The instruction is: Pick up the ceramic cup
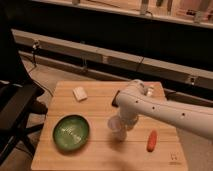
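- While the arm reaches over the desk [100,150], the claw [121,126] sits right at the ceramic cup [117,127].
- Whether it's clamped or apart, can't tell.

Claw [121,127] at ceramic cup [117,126]; matt wood table [100,100]; glossy green bowl [71,133]

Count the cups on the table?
1: the ceramic cup, right of the green bowl, at the gripper. The arm may hide others behind it.
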You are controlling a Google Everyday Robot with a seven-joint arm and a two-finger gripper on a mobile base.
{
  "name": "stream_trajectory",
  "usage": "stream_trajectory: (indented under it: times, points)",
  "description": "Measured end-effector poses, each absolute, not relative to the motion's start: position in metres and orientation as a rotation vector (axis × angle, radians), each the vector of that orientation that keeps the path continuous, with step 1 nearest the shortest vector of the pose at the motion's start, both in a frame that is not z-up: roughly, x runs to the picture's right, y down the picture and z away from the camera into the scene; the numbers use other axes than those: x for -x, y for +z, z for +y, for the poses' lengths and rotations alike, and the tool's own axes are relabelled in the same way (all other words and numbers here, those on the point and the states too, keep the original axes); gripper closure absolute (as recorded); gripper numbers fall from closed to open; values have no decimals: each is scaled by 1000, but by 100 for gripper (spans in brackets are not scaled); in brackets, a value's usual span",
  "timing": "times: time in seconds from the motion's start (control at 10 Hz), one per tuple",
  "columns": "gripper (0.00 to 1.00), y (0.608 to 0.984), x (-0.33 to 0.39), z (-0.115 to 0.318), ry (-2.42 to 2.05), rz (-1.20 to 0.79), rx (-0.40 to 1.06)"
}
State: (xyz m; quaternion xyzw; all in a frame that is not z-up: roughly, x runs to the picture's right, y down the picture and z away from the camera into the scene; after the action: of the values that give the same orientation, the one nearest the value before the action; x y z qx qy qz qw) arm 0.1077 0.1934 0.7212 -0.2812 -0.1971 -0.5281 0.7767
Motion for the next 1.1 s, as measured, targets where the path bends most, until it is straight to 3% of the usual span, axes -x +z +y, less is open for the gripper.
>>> stream_trajectory:
  times: [1.1]
  points:
    - [87,709,-108,167,-1144,-425,600]
